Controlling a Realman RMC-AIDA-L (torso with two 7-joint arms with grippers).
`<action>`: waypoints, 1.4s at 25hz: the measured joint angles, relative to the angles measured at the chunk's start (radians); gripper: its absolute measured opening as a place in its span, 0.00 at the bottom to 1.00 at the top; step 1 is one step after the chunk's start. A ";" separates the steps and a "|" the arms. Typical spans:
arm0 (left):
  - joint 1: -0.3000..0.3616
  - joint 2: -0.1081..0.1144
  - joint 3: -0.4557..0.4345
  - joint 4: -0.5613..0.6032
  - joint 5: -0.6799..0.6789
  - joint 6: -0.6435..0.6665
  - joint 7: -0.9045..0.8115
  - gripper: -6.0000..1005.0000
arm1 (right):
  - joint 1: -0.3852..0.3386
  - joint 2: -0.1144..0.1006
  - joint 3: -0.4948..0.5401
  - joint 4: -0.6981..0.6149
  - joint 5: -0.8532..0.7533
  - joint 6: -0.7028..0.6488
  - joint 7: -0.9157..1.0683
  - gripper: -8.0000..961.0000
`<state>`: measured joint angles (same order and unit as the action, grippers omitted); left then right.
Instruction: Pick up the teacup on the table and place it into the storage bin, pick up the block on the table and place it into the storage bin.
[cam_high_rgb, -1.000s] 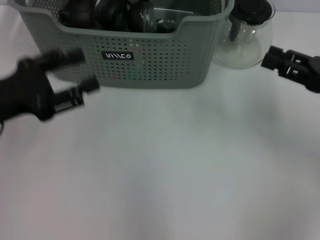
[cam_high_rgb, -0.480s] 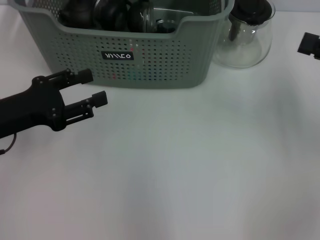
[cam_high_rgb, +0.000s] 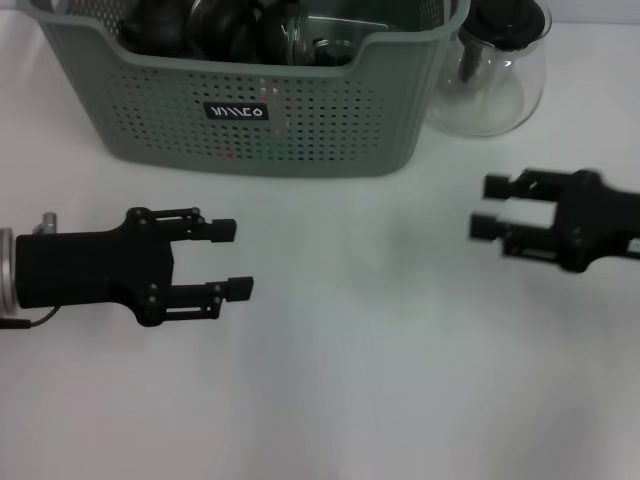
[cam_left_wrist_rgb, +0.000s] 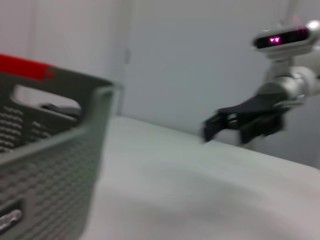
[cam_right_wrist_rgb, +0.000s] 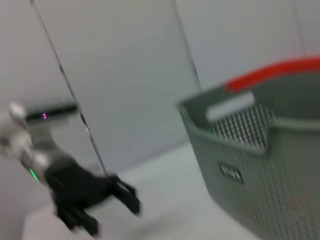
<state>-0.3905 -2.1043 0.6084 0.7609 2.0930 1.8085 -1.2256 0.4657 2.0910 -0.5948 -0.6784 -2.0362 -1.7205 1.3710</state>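
White table, both arms hovering empty near the basket.
Storage bin (cam_high_rgb: 250, 90) far centre, dark items inside; no teacup or block visible on the table. Left gripper (cam_high_rgb: 230, 258) and right gripper (cam_high_rgb: 485, 207) spread, empty; task looks finished, next likely parking.

A lab or test room is suggested: a plain white table (cam_high_rgb: 330, 390) is backed by bare pale wall panels (cam_left_wrist_rgb: 200, 60). A staged setup is seen, with a storage bin (cam_high_rgb: 300, 130) and glass teapot (cam_high_rgb: 495, 75) beyond both grippers.
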 joint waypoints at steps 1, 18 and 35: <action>-0.010 0.004 0.004 -0.006 0.003 0.010 -0.007 0.71 | 0.006 -0.003 -0.010 0.027 -0.010 0.017 -0.021 0.65; -0.077 -0.014 0.108 -0.133 0.026 -0.046 0.199 0.74 | -0.029 0.002 0.011 0.235 0.007 0.021 -0.576 0.98; -0.070 -0.027 0.109 -0.144 0.024 -0.035 0.202 0.73 | -0.039 0.003 0.001 0.237 0.002 -0.025 -0.589 0.96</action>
<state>-0.4609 -2.1316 0.7171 0.6166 2.1172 1.7731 -1.0232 0.4268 2.0939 -0.5937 -0.4418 -2.0340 -1.7459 0.7823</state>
